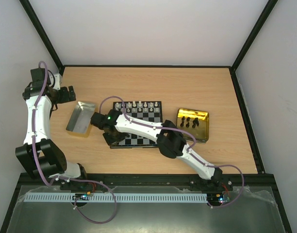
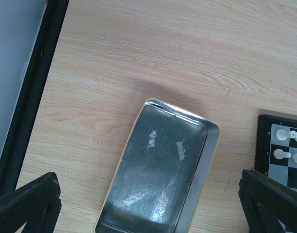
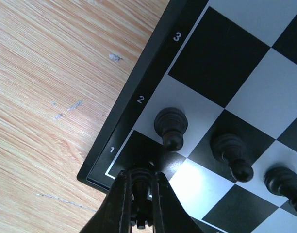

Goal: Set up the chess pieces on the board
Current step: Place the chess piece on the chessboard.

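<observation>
We have the right fingers (image 3: 141, 180) pinched shut on a small black piece (image 3: 141, 198), poised over the corner square (image 3: 139, 150) at the row-one edge of the board (image 3: 156, 68); which piece it is we cannot tell, since the fingers hide it. To do this well, we would lower straight down, centre it on the dark square, then open only slightly; the nearest black pawn (image 3: 171, 127) stands on the next square, and a wide release could topple it. The left fingers (image 1: 67, 94) gape fully, holding nothing, over the silver tray (image 1: 75, 124) on the desk (image 1: 187, 82); more black pieces (image 1: 188, 121) wait in the gold tray (image 1: 203, 135), right of the board.
</observation>
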`<action>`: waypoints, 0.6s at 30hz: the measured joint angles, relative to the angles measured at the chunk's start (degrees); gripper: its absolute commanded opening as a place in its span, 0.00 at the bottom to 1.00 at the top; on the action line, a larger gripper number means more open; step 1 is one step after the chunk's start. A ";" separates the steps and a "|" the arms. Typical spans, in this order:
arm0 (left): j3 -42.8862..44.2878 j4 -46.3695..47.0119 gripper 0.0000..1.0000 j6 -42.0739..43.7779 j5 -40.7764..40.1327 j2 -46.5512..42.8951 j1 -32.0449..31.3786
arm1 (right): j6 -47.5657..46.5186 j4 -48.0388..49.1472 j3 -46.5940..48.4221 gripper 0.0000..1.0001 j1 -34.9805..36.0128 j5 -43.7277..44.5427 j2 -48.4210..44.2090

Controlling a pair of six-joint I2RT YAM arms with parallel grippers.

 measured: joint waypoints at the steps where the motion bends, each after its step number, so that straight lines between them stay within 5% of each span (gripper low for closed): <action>1: 0.00 0.00 1.00 0.00 0.11 0.00 0.00 | -0.04 0.00 0.11 0.04 0.00 0.09 0.07; 18: 0.00 0.00 1.00 0.00 0.57 0.02 0.00 | -0.20 0.00 0.17 0.04 -0.79 0.24 0.11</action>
